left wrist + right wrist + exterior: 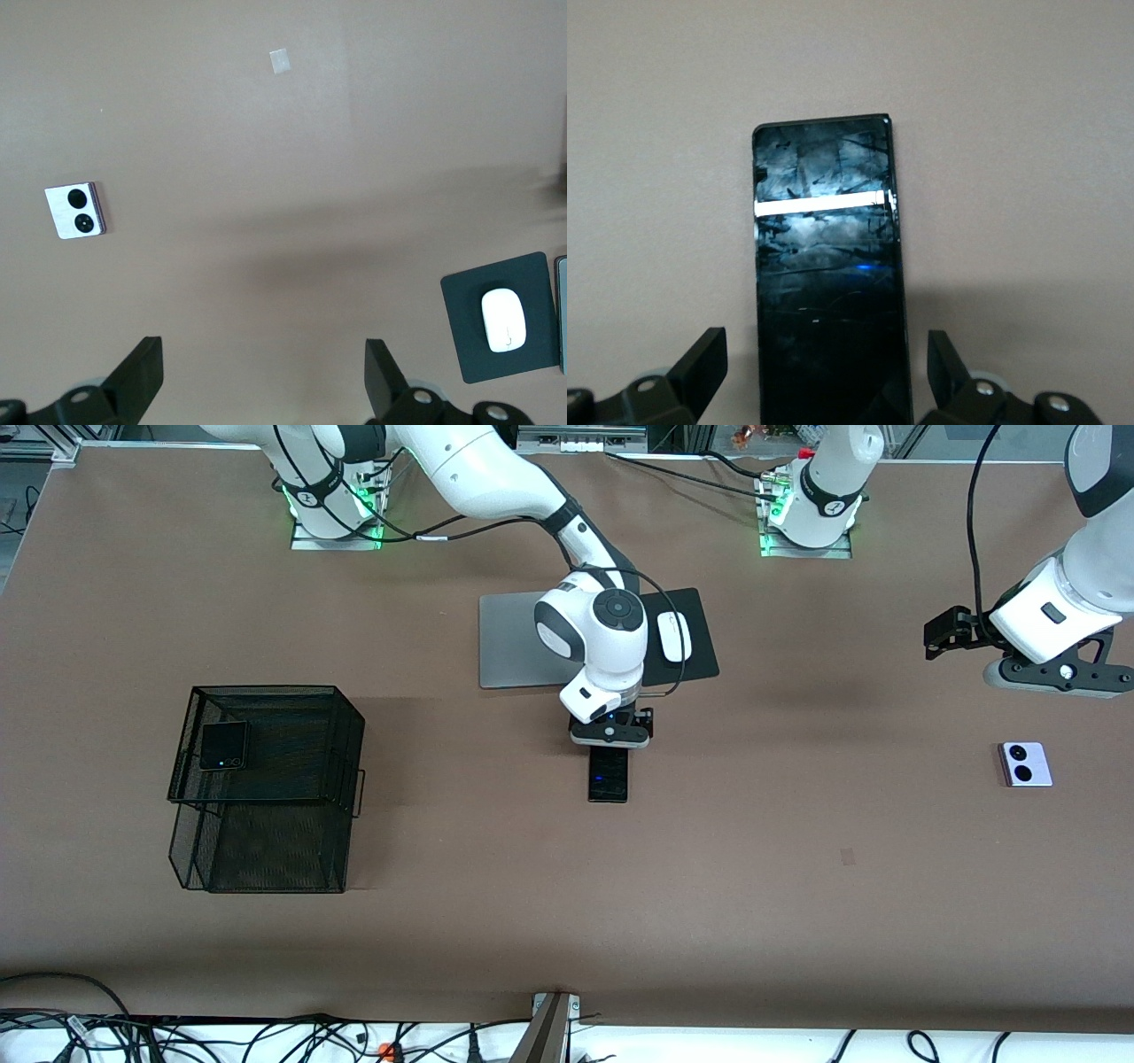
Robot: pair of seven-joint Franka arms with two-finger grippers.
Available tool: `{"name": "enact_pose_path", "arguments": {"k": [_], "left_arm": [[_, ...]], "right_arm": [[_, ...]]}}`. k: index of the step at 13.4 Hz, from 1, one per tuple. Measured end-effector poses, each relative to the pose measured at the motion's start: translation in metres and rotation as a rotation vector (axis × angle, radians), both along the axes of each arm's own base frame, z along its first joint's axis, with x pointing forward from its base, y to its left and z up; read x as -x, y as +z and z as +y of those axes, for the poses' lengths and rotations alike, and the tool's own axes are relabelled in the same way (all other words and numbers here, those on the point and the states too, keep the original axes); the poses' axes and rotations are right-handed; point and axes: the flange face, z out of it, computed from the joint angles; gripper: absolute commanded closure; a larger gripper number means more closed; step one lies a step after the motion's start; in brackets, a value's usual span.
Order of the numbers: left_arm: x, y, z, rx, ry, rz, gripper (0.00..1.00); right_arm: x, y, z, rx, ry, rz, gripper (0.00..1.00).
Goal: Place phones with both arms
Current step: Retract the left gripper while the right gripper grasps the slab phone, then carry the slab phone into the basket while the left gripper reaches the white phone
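The long black phone point(609, 774) lies flat on the brown desk point(797, 886) near its middle, just nearer the front camera than the silver laptop point(514, 642). The right pincer point(611, 735) is low over the phone's farther end. From the front the wrist hides its fingers; the right wrist view shows them spread apart on either side of the phone point(828, 274), not touching it, and also the smudged glass with a bright strip of reflected light.

The small black phone point(223, 745) sits on the top level of a black wire basket point(266, 788) toward the right arm's end of the desk; only the front view shows it.

The white-lavender phone point(1025, 763), with two black circles, lies on the desk toward the left arm's end. The left pincer point(948, 631) hangs in the air above that end, fingers wide apart and holding nothing. Its wrist view shows this phone point(76, 211) well apart from the fingertips point(142, 372), plus a white mouse point(503, 320) on a dark pad point(465, 301) beside the laptop.
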Motion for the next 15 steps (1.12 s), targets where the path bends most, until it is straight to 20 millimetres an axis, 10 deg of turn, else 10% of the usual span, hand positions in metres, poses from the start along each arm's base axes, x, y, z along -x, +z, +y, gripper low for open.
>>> {"name": "enact_pose_path", "arguments": {"k": [5,9,11,15], "left_arm": [[0.002,-0.003,-0.009,-0.001,-0.014,0.014,0.0],[0.004,-0.003,-0.014,-0.002,-0.023,0.022,0.0],[0.005,-0.003,-0.015,-0.002,-0.023,0.031,0.0],[0.006,-0.003,-0.014,-0.003,-0.023,0.035,0.0]], "right_arm": [[0.001,-0.018,-0.001,0.007,0.005,-0.002,0.0],[0.002,-0.019,0.0,0.007,0.007,-0.003,0.79],[0.002,-0.019,0.0,0.007,0.008,-0.004,0.97],[0.0,-0.016,-0.001,0.019,0.003,0.0,1.0]]}}
